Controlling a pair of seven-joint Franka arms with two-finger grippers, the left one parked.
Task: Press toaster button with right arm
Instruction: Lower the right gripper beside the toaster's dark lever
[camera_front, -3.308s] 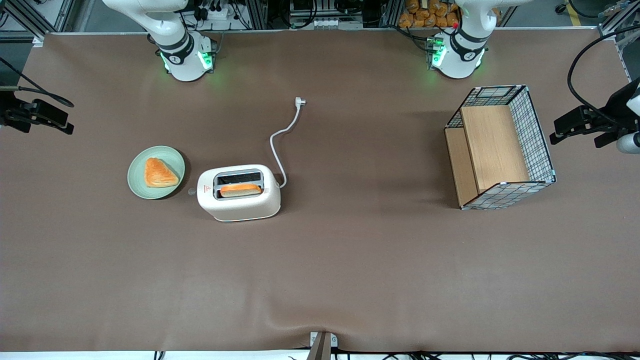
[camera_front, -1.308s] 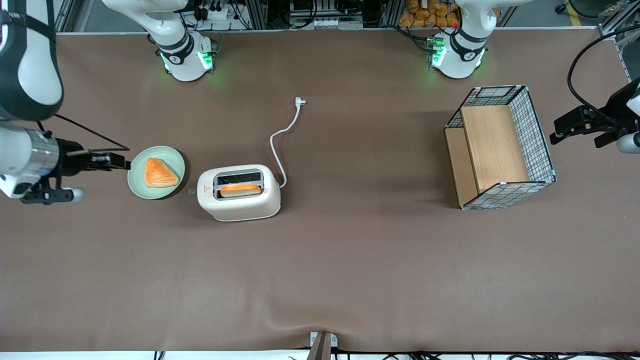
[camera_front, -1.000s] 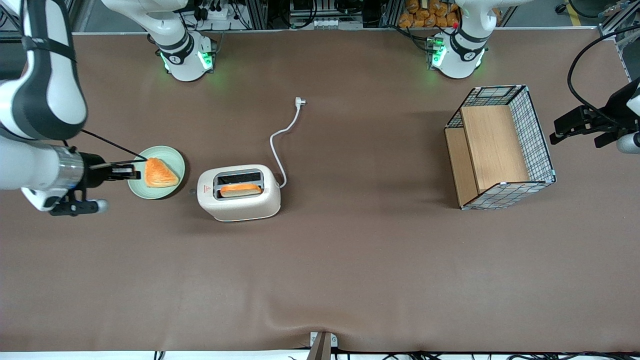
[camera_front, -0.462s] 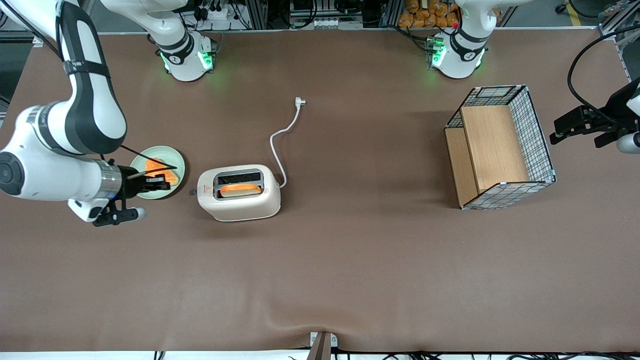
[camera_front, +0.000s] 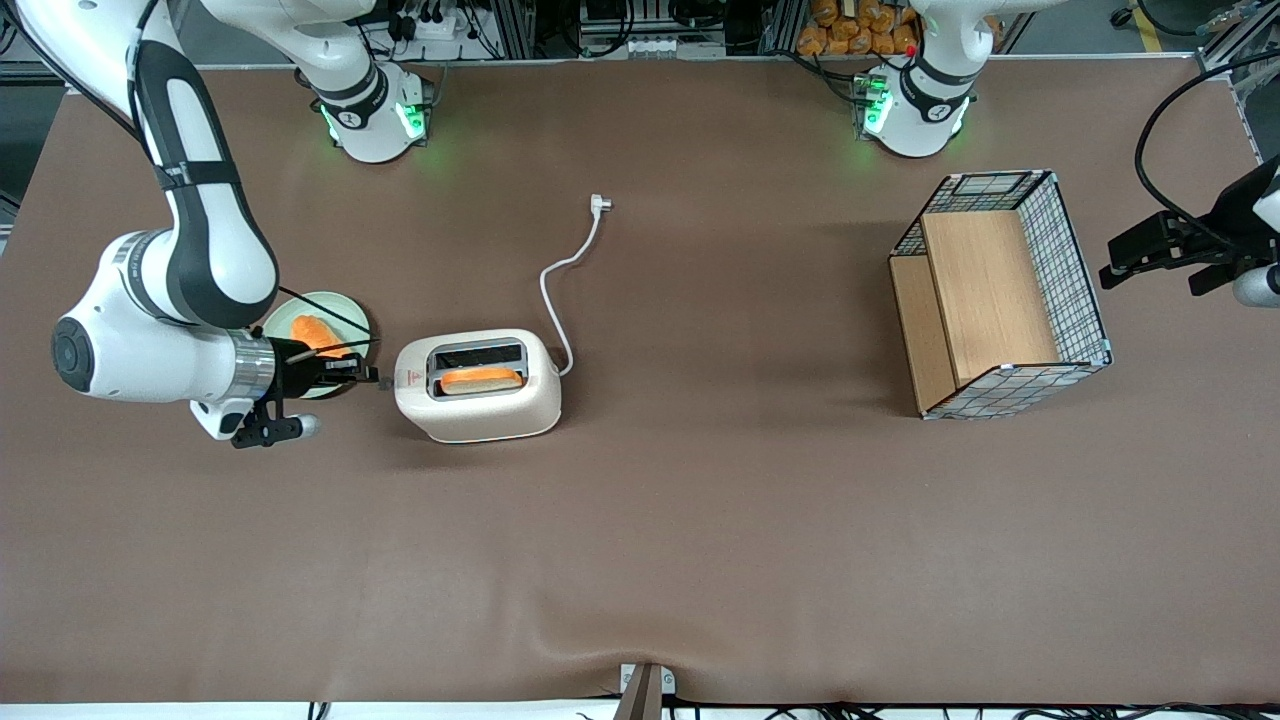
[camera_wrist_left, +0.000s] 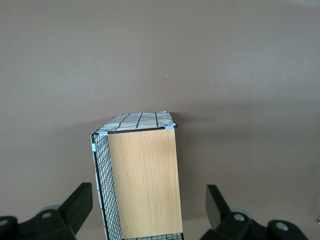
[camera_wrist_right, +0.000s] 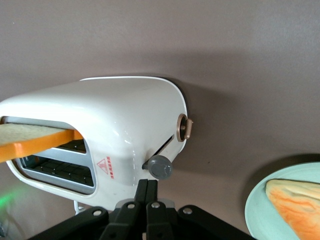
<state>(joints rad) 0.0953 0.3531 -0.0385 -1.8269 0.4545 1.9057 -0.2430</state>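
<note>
The cream-white toaster stands mid-table with a slice of toast in the slot nearer the front camera; it also shows in the right wrist view. Its small round grey button sticks out of the end wall that faces the working arm. The right arm reaches in low from its end of the table. Its black gripper is shut and empty, fingers pressed together, with the tips just short of the button and slightly above it. The white cord trails away toward the arm bases.
A pale green plate with a piece of pastry lies under the right wrist, beside the toaster. A small round brass dial sits below the button. A wire basket with wooden panels stands toward the parked arm's end.
The right arm has swung in from the table's edge, passed over the plate and brought its shut gripper up to the toaster's end wall. The toaster has not moved.
</note>
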